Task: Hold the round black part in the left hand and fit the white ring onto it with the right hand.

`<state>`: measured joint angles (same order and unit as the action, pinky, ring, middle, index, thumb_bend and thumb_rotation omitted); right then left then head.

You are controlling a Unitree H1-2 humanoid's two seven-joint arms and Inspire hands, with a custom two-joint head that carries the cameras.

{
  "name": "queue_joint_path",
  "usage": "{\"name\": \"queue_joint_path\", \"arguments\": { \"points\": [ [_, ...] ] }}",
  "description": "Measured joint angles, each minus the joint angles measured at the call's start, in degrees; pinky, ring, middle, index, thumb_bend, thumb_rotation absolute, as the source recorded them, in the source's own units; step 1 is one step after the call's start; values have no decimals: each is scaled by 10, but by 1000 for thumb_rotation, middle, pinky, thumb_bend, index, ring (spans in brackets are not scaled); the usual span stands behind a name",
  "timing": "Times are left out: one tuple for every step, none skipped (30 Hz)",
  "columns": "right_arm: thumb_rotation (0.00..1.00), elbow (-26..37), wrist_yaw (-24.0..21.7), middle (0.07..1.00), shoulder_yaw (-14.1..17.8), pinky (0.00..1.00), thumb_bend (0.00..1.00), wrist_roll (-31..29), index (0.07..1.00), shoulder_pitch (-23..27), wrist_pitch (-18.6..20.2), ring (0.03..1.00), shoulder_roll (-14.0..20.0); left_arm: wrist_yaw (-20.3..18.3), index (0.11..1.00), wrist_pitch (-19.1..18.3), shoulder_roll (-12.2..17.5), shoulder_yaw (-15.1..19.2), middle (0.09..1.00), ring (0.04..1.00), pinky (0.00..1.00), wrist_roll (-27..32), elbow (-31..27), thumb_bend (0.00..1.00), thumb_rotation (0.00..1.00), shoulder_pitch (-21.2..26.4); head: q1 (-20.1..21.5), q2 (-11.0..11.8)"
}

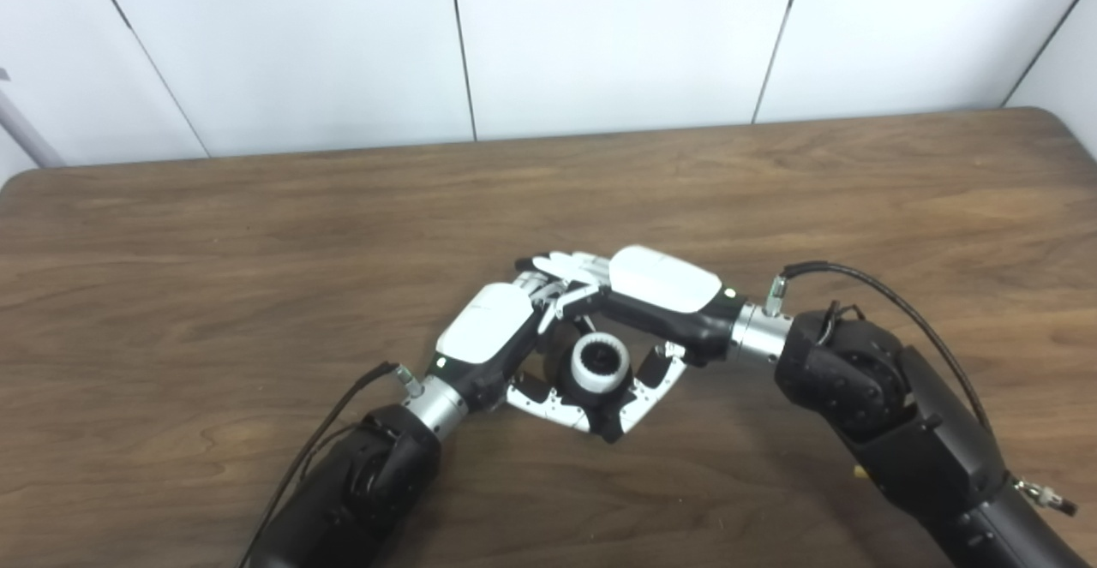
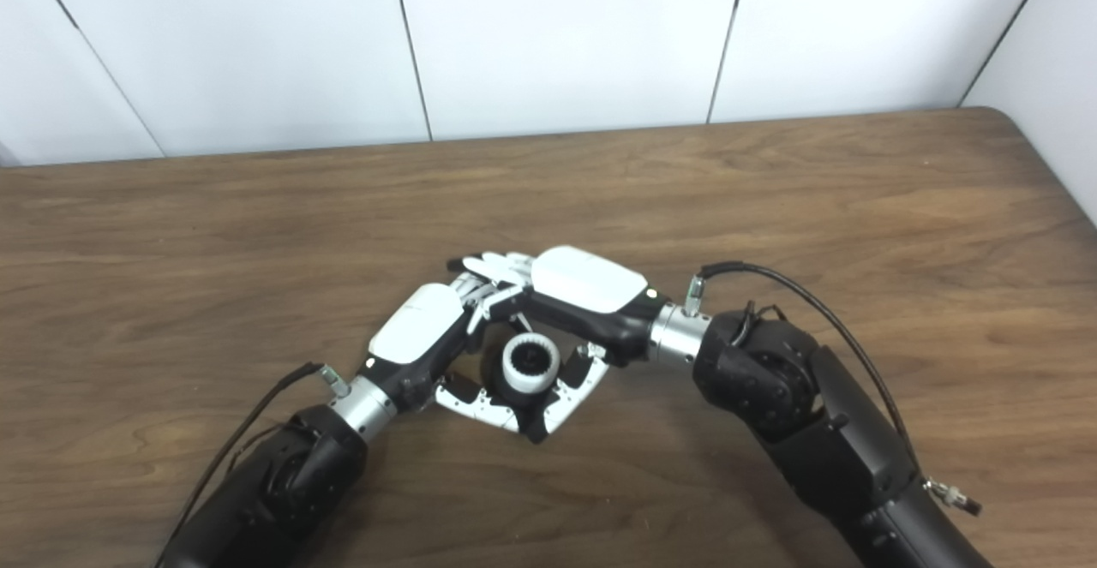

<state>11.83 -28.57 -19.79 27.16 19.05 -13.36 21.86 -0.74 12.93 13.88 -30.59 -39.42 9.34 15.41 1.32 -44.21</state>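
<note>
judging risk first: both hands meet over the same small spot, fingers interleaved at the far side and thumbs nearly touching at the near side, so any sideways push from the right hand (image 1: 660, 298) could cock the white ring (image 1: 597, 361) or lever the round black part (image 1: 572, 373) out of the left hand (image 1: 493, 337). left hand looks curled round the black part, thumb underneath; right hand's fingers are open and reach straight across the far side over the left hand, not pinching the ring. ring sits at the top of the black part, opening toward cam, dark bore w/ fine ribbing inside; seems at least partly seated, depth unclear. assembly held low over the tabletop (image 1: 257, 251), near centre-front.
</note>
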Motion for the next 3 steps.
{"name": "queue_joint_path", "arguments": {
  "points": [
    [276, 7, 1, 1000, 7, 1000, 1000, -6, 1000, 0, 3, 1000, -2, 3, 483, 5, 0, 0, 883, 1000, 1000, -1, 3, 525, 56, 1, 1, 1],
    [285, 14, 1, 1000, 14, 1000, 1000, -10, 1000, 1, 7, 1000, -5, 6, 484, 8, 1, -2, 883, 1000, 1000, -5, 6, 525, 56, 3, 2, 3],
    [296, 20, 2, 1000, 21, 1000, 1000, -14, 1000, 2, 10, 1000, -7, 7, 484, 11, 2, -3, 885, 1000, 1000, -8, 10, 525, 56, 6, 2, 3]
  ]
}}
